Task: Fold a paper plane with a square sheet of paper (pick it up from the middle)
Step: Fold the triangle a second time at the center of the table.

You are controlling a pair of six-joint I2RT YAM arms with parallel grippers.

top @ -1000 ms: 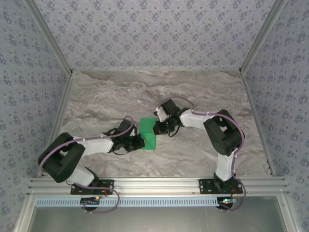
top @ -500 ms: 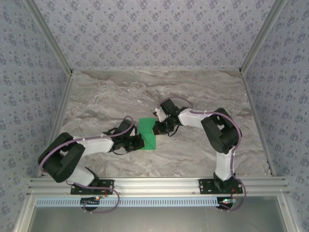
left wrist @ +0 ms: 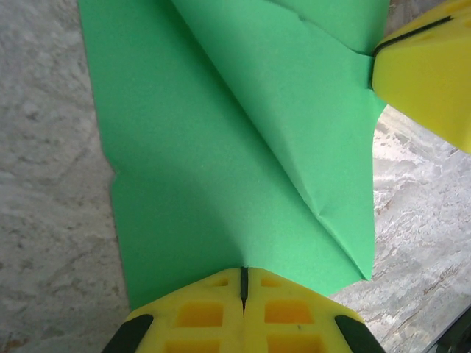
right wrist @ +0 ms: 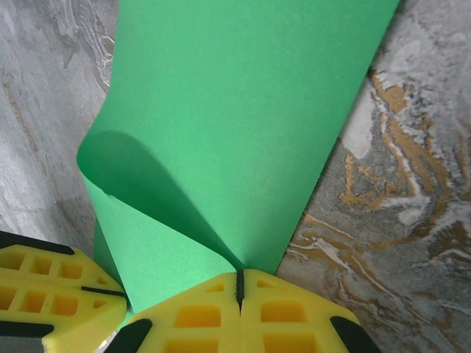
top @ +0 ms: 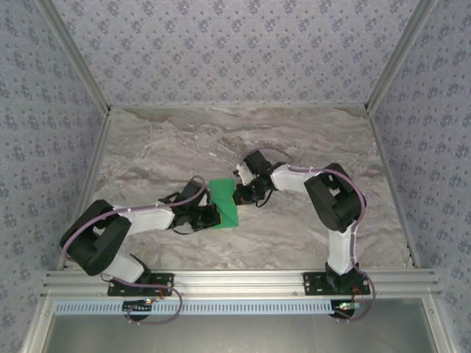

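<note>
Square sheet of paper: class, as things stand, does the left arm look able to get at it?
Yes, it seems so: the left gripper is shut on an edge of the square sheet of paper, with nothing in between. The right gripper pinches the sheet at another spot, clear of that grip.

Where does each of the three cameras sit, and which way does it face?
Top external: above and behind the arm bases, looking down on the marble table; both arms, left pincer and right pincer meeting at the green paper.
Left wrist: on the left arm, looking along its shut yellow fingers at the green paper's creased flap.
Right wrist: on the right arm, looking along its shut fingers at a curled edge.
Shared: each wrist view catches the other pincer pinching the same sheet.
</note>
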